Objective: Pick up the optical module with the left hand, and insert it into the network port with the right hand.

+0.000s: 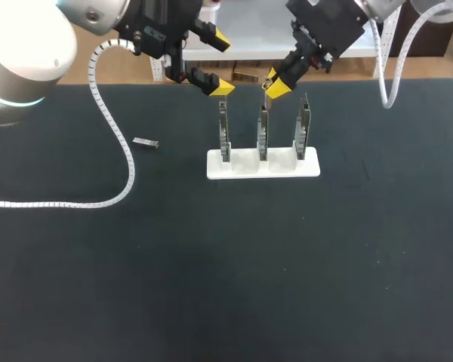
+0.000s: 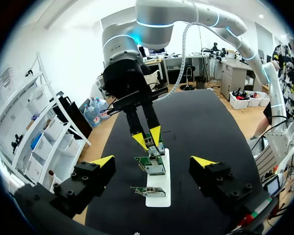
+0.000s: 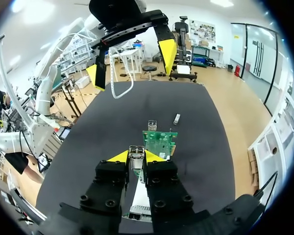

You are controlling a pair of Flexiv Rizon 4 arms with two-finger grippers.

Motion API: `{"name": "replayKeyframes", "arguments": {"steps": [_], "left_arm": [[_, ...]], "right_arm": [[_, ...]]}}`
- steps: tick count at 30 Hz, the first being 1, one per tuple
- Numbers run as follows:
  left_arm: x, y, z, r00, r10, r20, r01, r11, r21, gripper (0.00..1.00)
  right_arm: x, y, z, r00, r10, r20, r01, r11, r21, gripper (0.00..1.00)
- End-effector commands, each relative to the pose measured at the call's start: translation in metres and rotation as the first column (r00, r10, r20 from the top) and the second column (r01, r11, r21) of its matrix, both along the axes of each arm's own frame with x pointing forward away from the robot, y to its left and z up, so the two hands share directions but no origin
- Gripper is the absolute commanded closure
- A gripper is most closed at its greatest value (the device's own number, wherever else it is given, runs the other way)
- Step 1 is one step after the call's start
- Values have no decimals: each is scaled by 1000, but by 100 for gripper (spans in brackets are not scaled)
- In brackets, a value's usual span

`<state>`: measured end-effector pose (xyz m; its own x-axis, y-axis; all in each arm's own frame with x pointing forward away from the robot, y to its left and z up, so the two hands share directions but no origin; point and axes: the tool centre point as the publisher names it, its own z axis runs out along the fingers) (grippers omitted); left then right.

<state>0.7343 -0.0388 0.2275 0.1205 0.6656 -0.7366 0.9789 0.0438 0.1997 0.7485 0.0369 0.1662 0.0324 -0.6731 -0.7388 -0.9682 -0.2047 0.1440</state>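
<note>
Counting from the near edge, we record a white stand with three upright network cards toward the far edge of the table, and an optical module lying flat between it and the left edge. Above the middle card our right gripper pinches a second module. Our left gripper hangs spread wide by the leftmost card.

Silver arm, white ribbed cable, black yellow-tipped left tool and right tool.

Blk matte tabletop (evenly lit) fills the bkgd.
</note>
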Motion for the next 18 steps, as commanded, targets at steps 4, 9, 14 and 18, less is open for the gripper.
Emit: {"name": "replayKeyframes", "arguments": {"steps": [4,9,14,18], "left_arm": [[2,-1,1,1000,0,-5,0,1000,9,0],[2,-1,1,1000,0,-5,0,1000,9,0],[2,-1,1,1000,0,-5,0,1000,9,0],[2,-1,1,1000,0,-5,0,1000,9,0]], "right_arm": [[6,5,-1,1000,22,-7,-22,1000,3,100],[7,6,-3,1000,20,-10,-20,1000,6,100],[3,3,-6,1000,5,-13,-5,1000,9,100],[5,3,-7,1000,7,-15,-6,1000,12,100]]}}
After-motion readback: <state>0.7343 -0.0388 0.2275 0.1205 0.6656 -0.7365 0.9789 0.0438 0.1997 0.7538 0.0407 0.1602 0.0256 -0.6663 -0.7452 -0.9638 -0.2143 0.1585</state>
